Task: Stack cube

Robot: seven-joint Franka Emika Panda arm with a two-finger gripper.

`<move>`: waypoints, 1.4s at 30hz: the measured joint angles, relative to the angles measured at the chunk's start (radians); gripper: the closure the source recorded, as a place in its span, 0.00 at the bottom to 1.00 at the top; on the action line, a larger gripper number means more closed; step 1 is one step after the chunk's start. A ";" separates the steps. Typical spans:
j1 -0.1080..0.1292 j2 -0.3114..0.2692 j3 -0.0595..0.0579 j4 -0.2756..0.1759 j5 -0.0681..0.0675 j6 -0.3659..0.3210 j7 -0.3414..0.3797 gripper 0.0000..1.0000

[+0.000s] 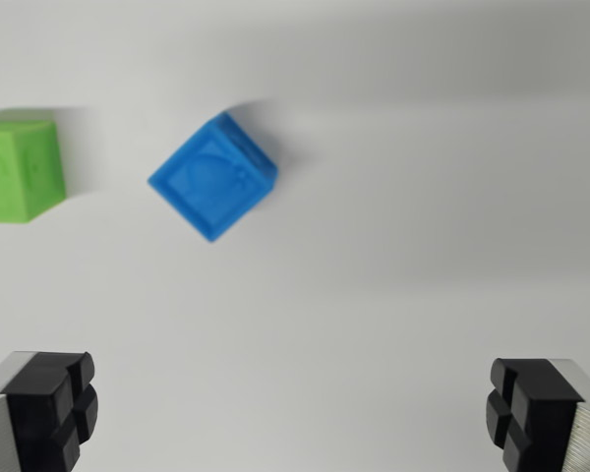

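A: Wrist view, left to right?
B: Green cube (18,167) at the left edge, partly cut off. Blue cube (214,177) beside it, apart, turned cornerwise. Both sit on the white bench (403,246).
A: End effector (295,413)?
B: Spread wide, holding nothing; black fingertips (54,403) at the lower corners, clear of both cubes.

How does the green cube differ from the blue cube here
The green cube is cut off at the wrist view's left edge; the blue cube shows whole, nearer the middle. The green cube sits roughly square to the frame; the blue cube is turned corner-down like a diamond. Both rest apart on the white surface, neither between the jaws.
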 joint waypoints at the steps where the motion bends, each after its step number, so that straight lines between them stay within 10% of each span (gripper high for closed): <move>1: 0.004 0.004 0.001 0.000 0.000 0.005 0.005 0.00; 42: 0.199 0.221 0.019 0.075 -0.017 0.171 0.215 0.00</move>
